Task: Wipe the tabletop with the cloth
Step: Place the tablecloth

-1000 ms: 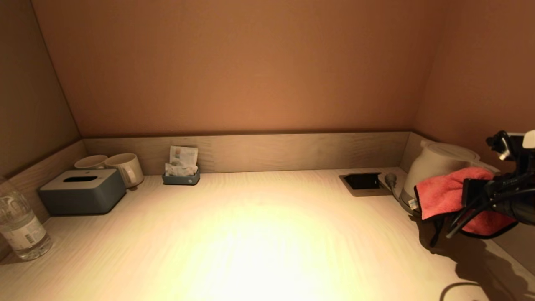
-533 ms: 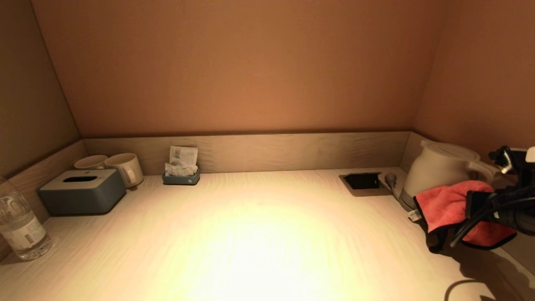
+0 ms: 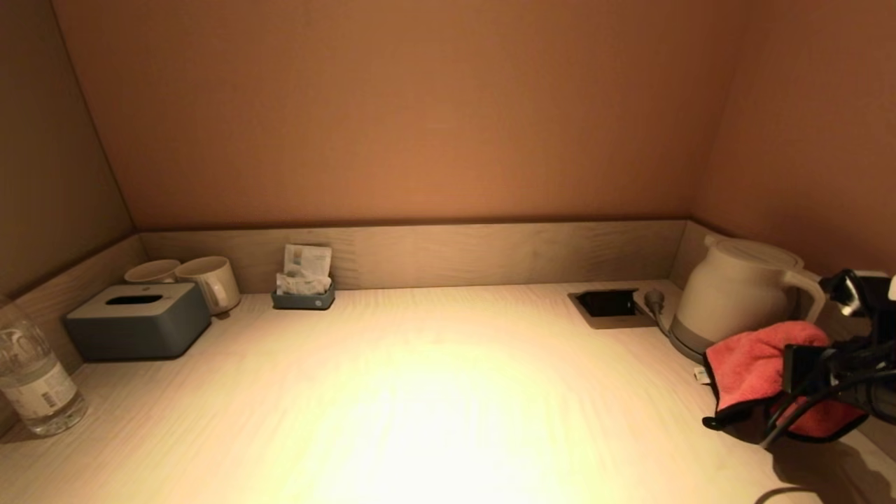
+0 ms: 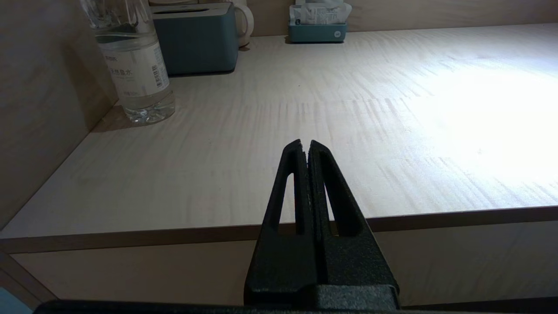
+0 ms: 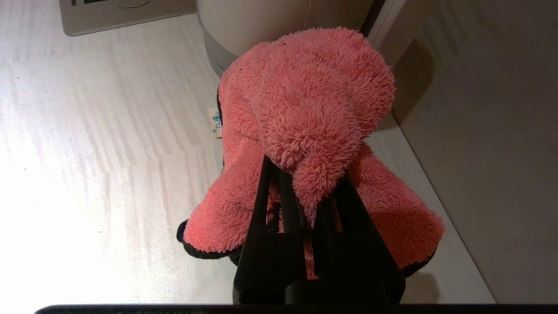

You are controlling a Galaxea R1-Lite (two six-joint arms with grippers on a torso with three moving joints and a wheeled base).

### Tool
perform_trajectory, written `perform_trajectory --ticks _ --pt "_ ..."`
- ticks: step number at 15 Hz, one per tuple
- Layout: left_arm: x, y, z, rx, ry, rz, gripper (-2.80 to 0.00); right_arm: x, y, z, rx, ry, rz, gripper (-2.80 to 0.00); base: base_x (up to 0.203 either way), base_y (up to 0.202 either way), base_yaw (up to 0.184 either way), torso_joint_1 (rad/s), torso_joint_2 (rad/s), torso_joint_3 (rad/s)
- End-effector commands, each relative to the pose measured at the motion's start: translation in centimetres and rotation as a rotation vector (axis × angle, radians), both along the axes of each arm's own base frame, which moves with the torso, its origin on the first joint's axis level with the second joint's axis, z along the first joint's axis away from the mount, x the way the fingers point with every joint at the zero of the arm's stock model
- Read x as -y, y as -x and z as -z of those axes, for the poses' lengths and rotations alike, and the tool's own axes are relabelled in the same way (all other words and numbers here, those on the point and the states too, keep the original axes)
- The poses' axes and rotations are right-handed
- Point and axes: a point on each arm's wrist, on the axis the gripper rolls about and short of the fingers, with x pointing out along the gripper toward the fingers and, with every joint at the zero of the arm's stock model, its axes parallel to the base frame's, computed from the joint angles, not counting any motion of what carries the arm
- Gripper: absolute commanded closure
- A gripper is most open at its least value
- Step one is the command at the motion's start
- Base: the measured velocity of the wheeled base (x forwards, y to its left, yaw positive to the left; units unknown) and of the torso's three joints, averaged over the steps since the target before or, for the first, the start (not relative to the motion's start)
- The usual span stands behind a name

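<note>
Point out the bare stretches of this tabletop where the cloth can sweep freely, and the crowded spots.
Free: the broad middle of the tabletop, from the tissue box across to the socket plate.

Crowded: the left end, with water bottle, mugs and sachet holder; the right end, where the kettle stands by the cloth in the right hand.

Head cam looks forward and down on the whole tabletop (image 3: 434, 392) from far. Left wrist cam sits low behind the left claw (image 4: 305, 146), facing across the top from its front edge. Right wrist cam looks down behind the right claw (image 5: 305, 174), v. near the cloth (image 5: 305, 109). Head and left cam share the bottle (image 3: 31, 381).
</note>
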Motion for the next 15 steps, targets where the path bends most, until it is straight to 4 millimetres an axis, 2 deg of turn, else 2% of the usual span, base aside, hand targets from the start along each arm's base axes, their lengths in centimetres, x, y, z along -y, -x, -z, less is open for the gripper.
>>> perform_trajectory --ticks 1,11,12,13,15 --pt "0.0 0.0 0.0 -0.001 0.000 -0.001 0.00 -0.2 0.5 -0.3 0.019 0.008 0.001 0.00 0.000 0.000 0.000 0.000 0.00 0.000" --pt "0.0 0.0 0.0 0.000 0.000 -0.001 0.00 0.7 0.4 0.9 -0.026 -0.011 0.037 0.00 0.000 0.000 0.000 0.000 0.00 0.000" --pt "0.0 0.0 0.0 0.001 0.000 0.000 0.00 0.7 0.4 0.9 -0.027 -0.010 0.036 -1.87 0.000 0.000 0.000 0.000 0.00 0.000" --pt "0.0 0.0 0.0 -0.001 0.000 -0.001 0.00 0.7 0.4 0.8 -0.024 -0.009 0.035 -2.80 0.000 0.000 0.000 0.000 0.00 0.000" --pt "0.0 0.0 0.0 -0.001 -0.001 0.000 0.00 0.8 0.3 0.8 -0.023 -0.010 0.035 -2.80 0.000 0.000 0.000 0.000 0.00 0.000"
